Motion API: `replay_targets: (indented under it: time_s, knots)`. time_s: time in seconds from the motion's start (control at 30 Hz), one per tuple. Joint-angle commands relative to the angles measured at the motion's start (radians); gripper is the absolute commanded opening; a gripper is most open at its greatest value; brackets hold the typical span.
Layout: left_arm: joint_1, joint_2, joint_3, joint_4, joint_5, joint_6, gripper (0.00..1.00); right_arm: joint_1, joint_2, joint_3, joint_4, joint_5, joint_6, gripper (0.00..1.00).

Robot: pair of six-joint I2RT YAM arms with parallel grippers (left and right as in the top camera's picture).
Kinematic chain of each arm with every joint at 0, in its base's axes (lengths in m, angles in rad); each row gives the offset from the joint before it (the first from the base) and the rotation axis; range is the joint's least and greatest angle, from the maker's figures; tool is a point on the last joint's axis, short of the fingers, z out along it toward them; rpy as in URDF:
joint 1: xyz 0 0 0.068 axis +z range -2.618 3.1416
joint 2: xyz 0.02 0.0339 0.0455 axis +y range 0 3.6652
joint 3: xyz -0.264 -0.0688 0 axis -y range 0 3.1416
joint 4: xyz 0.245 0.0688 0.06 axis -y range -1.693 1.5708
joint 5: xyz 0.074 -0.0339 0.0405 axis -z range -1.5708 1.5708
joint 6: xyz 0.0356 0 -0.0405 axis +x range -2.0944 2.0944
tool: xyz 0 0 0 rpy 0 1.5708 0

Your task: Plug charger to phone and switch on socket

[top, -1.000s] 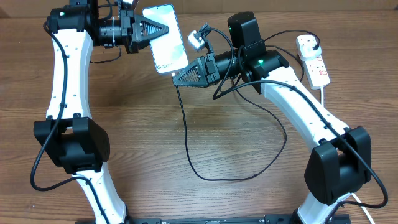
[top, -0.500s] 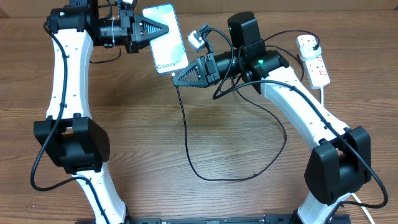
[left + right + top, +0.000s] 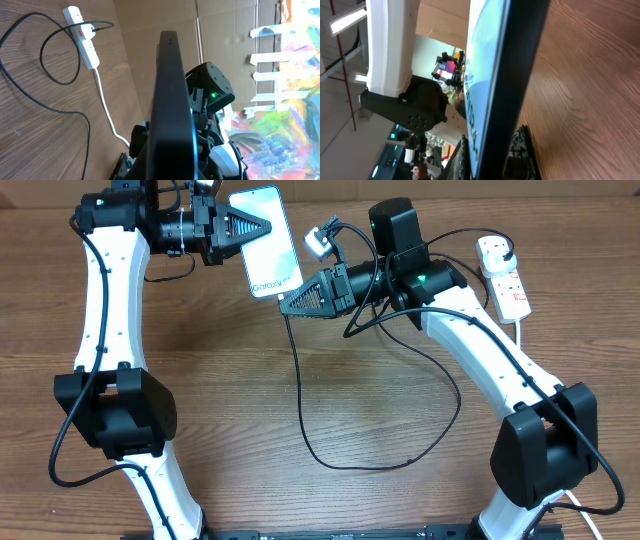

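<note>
The phone (image 3: 265,235), light blue screen up, is held off the table at the back. My left gripper (image 3: 268,225) is shut on its left long edge; the left wrist view shows the phone (image 3: 172,100) edge-on in the jaws (image 3: 170,172). My right gripper (image 3: 286,306) is shut at the phone's near end, where the black charger cable (image 3: 300,410) starts; the connector tip is hidden. In the right wrist view the phone (image 3: 505,75) rises from between the fingers (image 3: 492,157). The cable loops over the table to the white socket (image 3: 508,280) at the far right, also in the left wrist view (image 3: 82,40).
The socket's thick white cord (image 3: 530,345) runs down the right side behind my right arm. The cable's loop lies across the middle of the wooden table (image 3: 220,430). A cardboard wall (image 3: 225,30) stands behind the table.
The phone's near end has stayed in place, and my right gripper has hardly moved. The left arm has hardly moved.
</note>
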Motion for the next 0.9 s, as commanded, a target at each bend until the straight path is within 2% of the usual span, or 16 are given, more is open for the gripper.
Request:
replay_targets:
  time_s: [0.0,0.87]
  knots:
    - [-0.013,-0.006,0.014,0.003,0.056,-0.006,0.04,-0.006,0.003,-0.005,0.006,0.015,0.001,0.04]
    - [-0.039,-0.006,0.014,0.004,-0.008,-0.002,0.04,-0.010,0.003,-0.005,0.011,-0.013,0.005,0.04]
